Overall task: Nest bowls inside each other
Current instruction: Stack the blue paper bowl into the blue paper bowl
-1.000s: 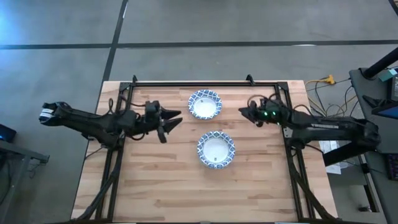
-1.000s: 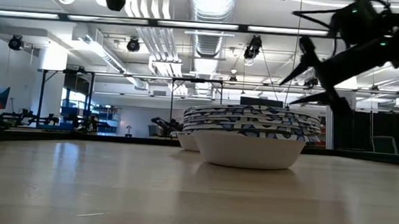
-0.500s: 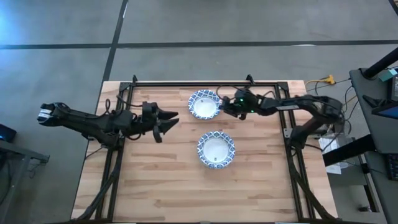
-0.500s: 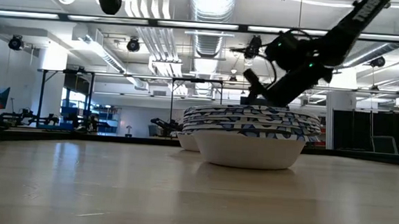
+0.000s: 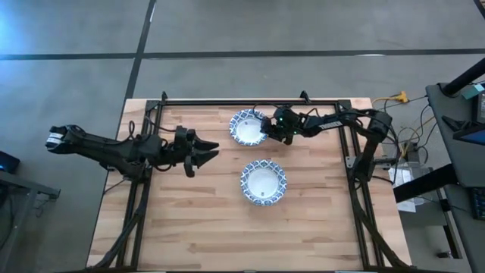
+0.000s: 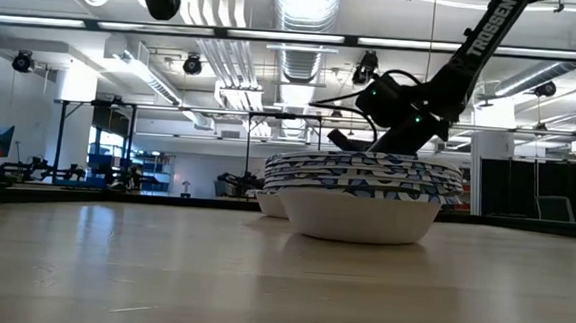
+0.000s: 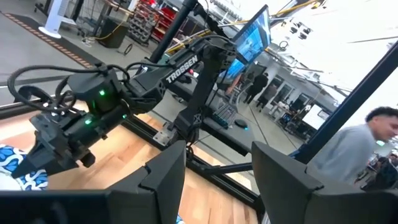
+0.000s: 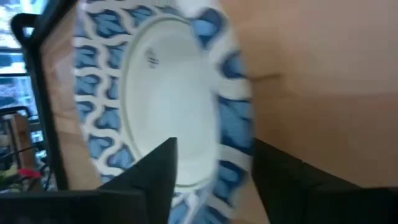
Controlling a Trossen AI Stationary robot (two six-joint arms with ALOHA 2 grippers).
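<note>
A stack of several nested blue-and-white bowls (image 5: 263,182) stands mid-table; the low view shows it in front (image 6: 361,191). One more bowl (image 5: 248,127) sits flat on the table farther back, partly hidden behind the stack in the low view (image 6: 269,202). My right gripper (image 5: 266,130) is open at this far bowl's right rim. In the right wrist view (image 8: 214,149), the rim (image 8: 233,118) lies between the two fingers, one over the white inside and one outside. My left gripper (image 5: 212,147) is open and empty, left of the bowls above the table.
A black metal frame (image 5: 250,101) runs along the table's far edge and down both sides. Bare wood (image 5: 250,235) lies in front of the stack. A person (image 7: 357,155) shows in the room beyond the table's right side.
My right gripper has swung from the table's right side toward the left and come down to the far bowl's right rim. The bowls have not moved.
</note>
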